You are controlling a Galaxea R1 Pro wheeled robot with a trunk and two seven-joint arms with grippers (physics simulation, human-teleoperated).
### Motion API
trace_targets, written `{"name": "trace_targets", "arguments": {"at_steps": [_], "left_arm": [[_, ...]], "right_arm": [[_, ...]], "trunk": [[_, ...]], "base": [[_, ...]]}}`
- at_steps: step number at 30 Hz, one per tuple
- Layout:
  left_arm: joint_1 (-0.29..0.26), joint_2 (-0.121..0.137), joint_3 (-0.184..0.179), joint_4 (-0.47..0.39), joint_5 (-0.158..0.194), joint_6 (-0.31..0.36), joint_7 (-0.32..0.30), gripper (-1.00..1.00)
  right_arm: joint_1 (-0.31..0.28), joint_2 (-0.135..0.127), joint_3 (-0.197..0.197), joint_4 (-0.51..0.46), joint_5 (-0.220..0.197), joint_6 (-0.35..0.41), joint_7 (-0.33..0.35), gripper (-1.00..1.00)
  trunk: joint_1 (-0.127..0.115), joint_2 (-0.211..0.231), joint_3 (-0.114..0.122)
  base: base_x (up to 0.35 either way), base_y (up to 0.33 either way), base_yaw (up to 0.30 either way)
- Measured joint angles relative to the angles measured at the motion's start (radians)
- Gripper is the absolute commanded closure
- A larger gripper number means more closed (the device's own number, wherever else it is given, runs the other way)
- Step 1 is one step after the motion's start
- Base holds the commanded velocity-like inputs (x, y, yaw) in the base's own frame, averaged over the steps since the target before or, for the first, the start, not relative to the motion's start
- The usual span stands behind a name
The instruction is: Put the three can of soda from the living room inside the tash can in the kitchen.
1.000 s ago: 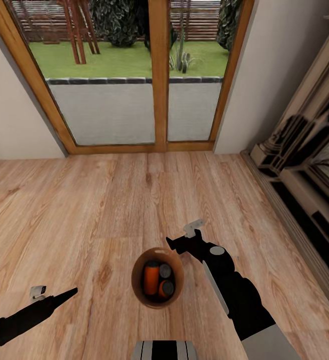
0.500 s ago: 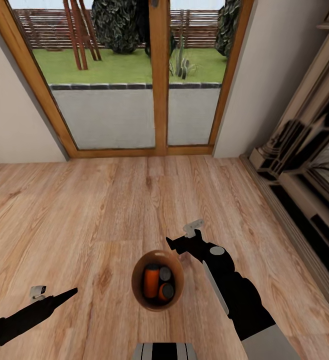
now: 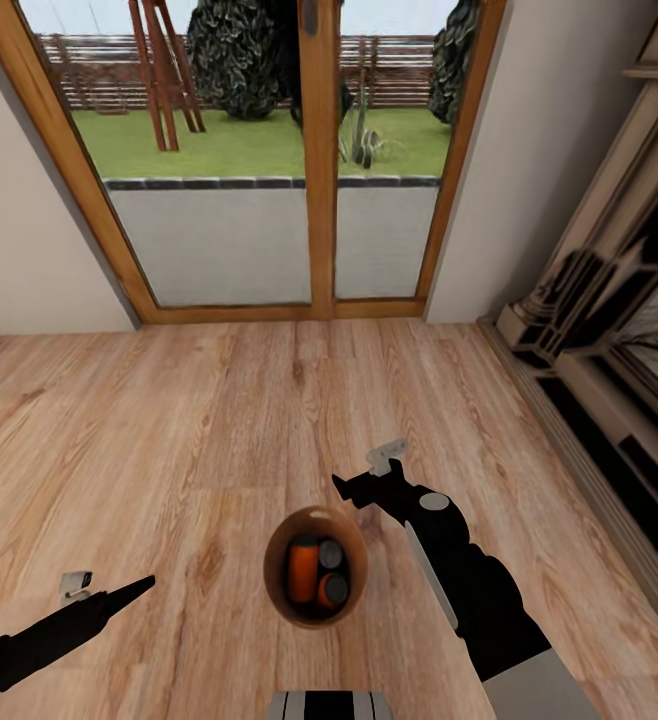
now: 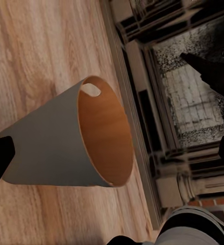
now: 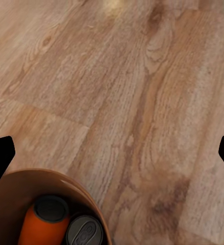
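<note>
Head view showing 3 soda cans lying inside the trash can, right gripper apparently spread open beside it, left gripper's state impossible to tell.

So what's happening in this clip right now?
The robot stands on a wood floor facing wood-framed glass doors. The trash can stands upright on the floor right in front of it, with orange soda cans already inside; three tops seem to show. Neither arm holds anything: the right tool hangs just beyond the bin's rim, its jaws apart, and the left tool is off to the side, apparently open too.
</note>
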Motion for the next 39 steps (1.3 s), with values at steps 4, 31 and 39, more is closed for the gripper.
{"name": "trace_targets", "arguments": {"at_steps": [4,31,39], "left_arm": [[0.0,0.0,0.0,0.0,0.0,0.0,0.0,-1.0],[0.0,0.0,-0.001,0.0,0.0,0.001,0.001,-1.0],[0.0,0.0,-0.002,0.0,0.0,0.001,0.001,-1.0]], "right_arm": [[0.0,0.0,0.0,0.0,0.0,0.0,0.0,-1.0],[0.001,-0.001,-0.003,0.0,0.0,0.0,0.001,-1.0],[0.002,-0.002,-0.004,0.001,0.001,0.001,0.002,-1.0]], "trunk": [[-0.015,0.028,0.013],[-0.119,0.217,0.121],[-0.149,0.273,0.159]], "base": [[0.0,0.0,0.0],[0.0,0.0,0.0],[0.0,0.0,0.0]]}}
